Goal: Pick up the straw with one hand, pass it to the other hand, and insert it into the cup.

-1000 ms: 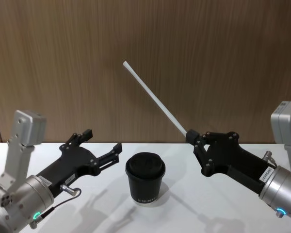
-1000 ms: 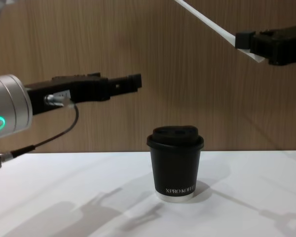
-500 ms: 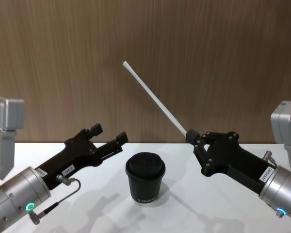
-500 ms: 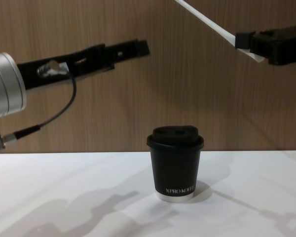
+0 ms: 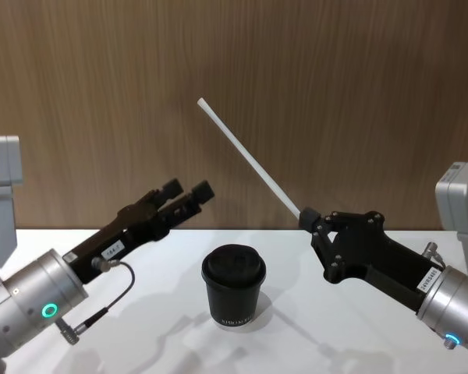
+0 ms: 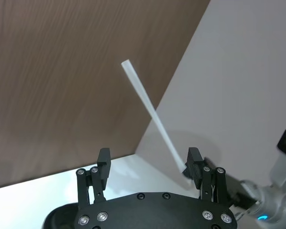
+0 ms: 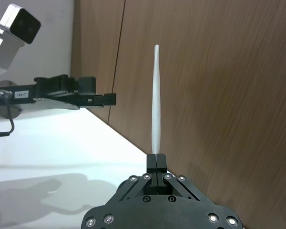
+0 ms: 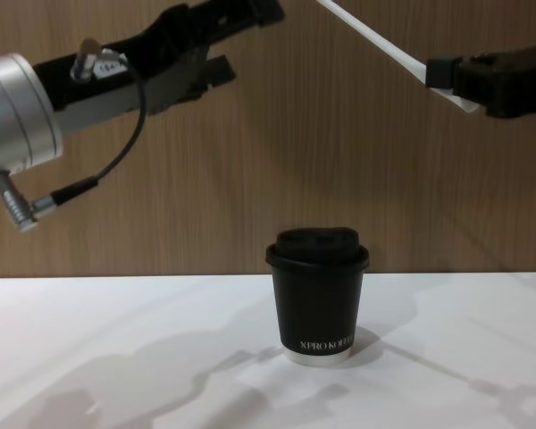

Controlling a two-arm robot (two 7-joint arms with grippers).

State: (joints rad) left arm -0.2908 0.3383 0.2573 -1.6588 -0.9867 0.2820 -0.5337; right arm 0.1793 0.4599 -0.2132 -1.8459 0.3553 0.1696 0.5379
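Plainly, one straw (image 5: 249, 160), one cup (image 5: 234, 294) and two pincers are in play. The right pincer (image 5: 306, 216) is clamped on the straw's lower end, its fingers pressed together around it, and hangs in the air over the right part of the white worktop (image 5: 320, 343). From that grip the single white straw slants up and toward the robot's left, its free tip high against the wood-panelled wall, above the cup and clear of it. The left pincer (image 5: 187, 191) is raised over the left part of the worktop, its two fingers spread apart and holding nothing; it points toward the straw without touching it. The black lidded cup stands upright on the worktop, a little in from its far edge, between the two pincers and below them
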